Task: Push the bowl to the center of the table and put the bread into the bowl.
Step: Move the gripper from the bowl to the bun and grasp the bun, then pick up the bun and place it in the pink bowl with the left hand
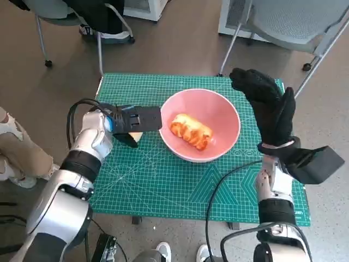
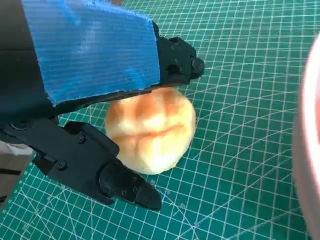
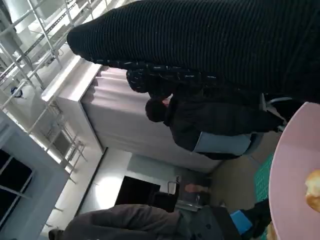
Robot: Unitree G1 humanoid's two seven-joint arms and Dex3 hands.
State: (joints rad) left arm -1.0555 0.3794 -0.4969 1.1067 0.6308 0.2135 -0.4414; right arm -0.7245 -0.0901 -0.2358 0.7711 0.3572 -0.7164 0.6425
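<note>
A pink bowl (image 1: 229,112) stands near the middle of the green cutting mat (image 1: 163,185), and a long glazed bread (image 1: 191,131) lies in it. Just left of the bowl a round bread roll (image 1: 136,136) rests on the mat. My left hand (image 1: 133,119) lies over that roll. In the left wrist view black fingers (image 2: 175,60) sit on one side of the roll (image 2: 152,130) and the thumb (image 2: 120,182) on the other, open around it. My right hand (image 1: 270,106) is raised beside the bowl's right rim, fingers together, holding nothing.
Grey chairs (image 1: 294,22) stand beyond the table's far edge. A person's leg (image 1: 16,147) is close to the table's left side and shoes (image 1: 163,251) show at its near edge. A seated person (image 3: 200,120) appears in the right wrist view.
</note>
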